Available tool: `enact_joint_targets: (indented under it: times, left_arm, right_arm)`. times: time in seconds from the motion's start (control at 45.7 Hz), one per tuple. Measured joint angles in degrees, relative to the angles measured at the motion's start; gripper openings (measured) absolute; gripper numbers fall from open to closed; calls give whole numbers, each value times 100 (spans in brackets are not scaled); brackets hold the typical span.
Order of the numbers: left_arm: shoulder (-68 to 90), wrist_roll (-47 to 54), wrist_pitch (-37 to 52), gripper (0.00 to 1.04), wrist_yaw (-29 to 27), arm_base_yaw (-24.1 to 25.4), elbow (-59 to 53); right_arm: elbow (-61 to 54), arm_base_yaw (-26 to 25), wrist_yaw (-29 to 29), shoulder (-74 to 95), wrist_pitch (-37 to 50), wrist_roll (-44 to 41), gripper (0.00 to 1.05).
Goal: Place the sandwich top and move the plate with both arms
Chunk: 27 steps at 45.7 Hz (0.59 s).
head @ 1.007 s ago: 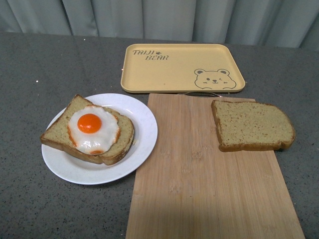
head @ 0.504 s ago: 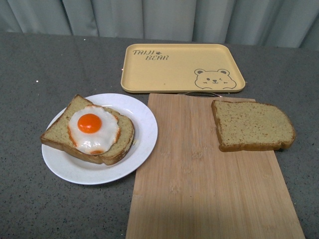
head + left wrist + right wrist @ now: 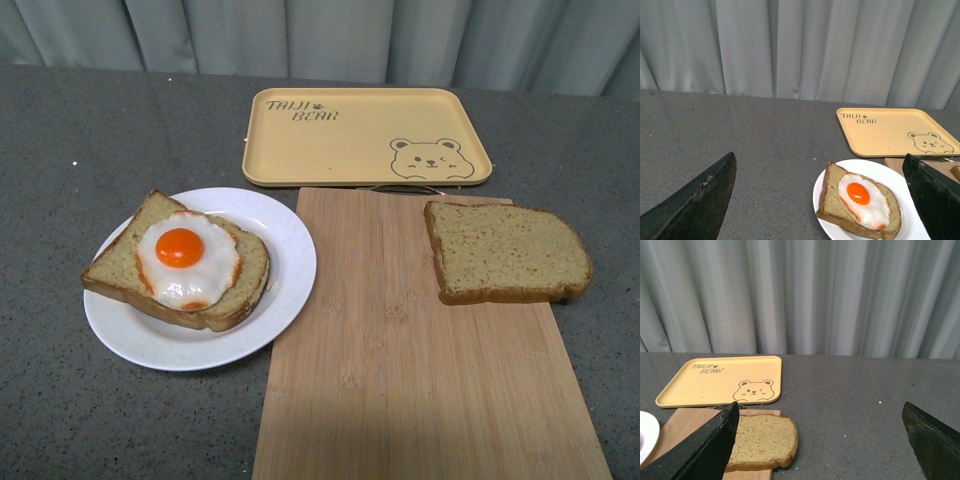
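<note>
While the left pincer [image 3: 819, 156] and right pincer [image 3: 820, 404] gape wide and empty, the sandwich top [image 3: 505, 252] lies on the wooden cutting board [image 3: 400, 390], well apart from the white plate [image 3: 290, 250] bearing egg-topped bread [image 3: 120, 268].

grey table [image 3: 90, 130]: white plate [image 3: 290, 250] left, wooden board [image 3: 400, 380] just beside, yellow tray [image 3: 350, 140] behind board.
</note>
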Motion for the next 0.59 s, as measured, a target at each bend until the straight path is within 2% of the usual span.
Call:
enact_joint_targets:
  times: [0.591]
  left_arm:
    - [0,0,0,98,-2,0,0]
  right_arm:
    - [0,2,0,0,-2,0,95]
